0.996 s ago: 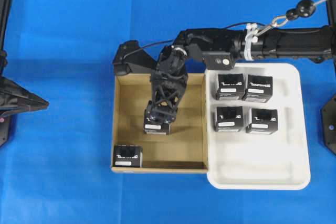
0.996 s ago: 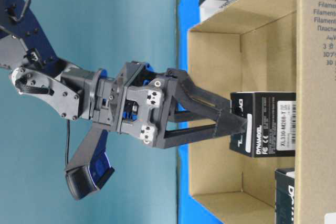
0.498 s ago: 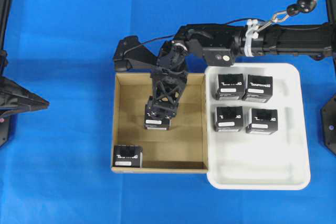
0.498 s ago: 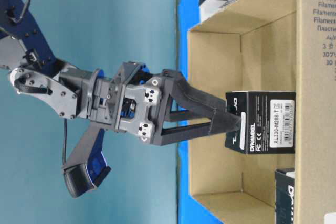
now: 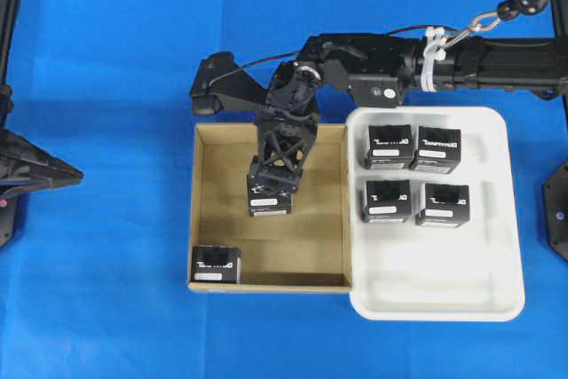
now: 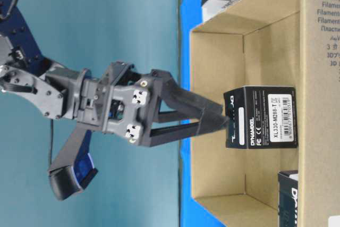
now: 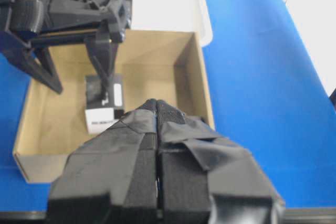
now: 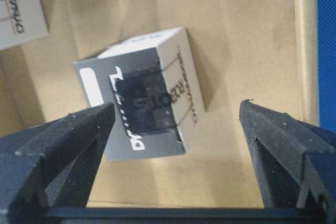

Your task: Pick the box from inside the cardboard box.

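Jaws of the right gripper [image 8: 173,129] stand fully apart, one finger at either side of the box [image 8: 142,93], with a clear gap at the 3 o'clock finger and none that can be made out at the 9 o'clock one. Whether either pad touches the box cannot be told from the wrist view; nothing is clamped. The box [image 5: 269,202] lies inside the cardboard box [image 5: 206,219], near its centre and slightly toward 12 o'clock in the overhead view, under the gripper [image 5: 272,185]. A second black box [image 5: 216,264] sits in the 7 o'clock corner of the cardboard box, well apart from the first. Four more black boxes rest in the white tray [image 5: 497,219] at 3 o'clock on the blue desk [image 5: 98,246].

Handling, as a judgement: the box looks like a small printed carton, probably light and stiff, with smooth faces that may slip under a weak pinch. Its flat parallel sides are the natural hold. In the wrist view it lies turned against the finger line, so closing may twist it before it seats.

Left gripper [image 7: 157,124]: jaws pressed together, holding nothing, facing the cardboard box from outside its wall.
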Motion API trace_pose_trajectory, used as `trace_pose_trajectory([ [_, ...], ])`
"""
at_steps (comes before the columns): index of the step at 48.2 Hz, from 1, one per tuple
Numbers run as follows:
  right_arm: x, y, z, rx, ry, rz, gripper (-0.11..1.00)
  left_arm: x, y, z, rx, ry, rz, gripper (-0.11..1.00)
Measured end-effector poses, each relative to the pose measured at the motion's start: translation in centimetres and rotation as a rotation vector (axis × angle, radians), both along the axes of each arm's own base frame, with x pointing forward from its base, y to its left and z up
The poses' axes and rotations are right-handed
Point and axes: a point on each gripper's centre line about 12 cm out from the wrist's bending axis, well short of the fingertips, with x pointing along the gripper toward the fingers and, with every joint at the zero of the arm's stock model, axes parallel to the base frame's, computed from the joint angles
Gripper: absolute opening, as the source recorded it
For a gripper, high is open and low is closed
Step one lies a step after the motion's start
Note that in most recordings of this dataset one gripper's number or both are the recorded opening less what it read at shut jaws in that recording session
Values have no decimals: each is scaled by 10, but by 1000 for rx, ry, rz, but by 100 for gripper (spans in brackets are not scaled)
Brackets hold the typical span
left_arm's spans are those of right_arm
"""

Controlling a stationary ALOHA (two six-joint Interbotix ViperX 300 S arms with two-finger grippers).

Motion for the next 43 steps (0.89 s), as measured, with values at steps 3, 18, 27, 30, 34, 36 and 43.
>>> trace_pose_trajectory([
  [3,2,2,4,7,-9,-4,99,0,0,1,0,-3,0,-7],
  [18,3,18,72,31,-49,71,99,0,0,1,1,-3,0,-7],
  [27,-3,24,138,15,-115,131,99,-1,0,1,1,-6,0,-7],
  [30,-7,27,157,11,-124,156,99,-1,0,1,1,-8,0,-7],
  [34,-14,30,179,2,-128,183,99,-2,0,2,1,-9,0,-7],
  [36,-17,31,187,-4,-120,191,99,-2,0,3,0,-14,0,-7],
  [43,-25,32,212,-48,-86,202,99,-3,0,3,-1,-17,0,-7],
])
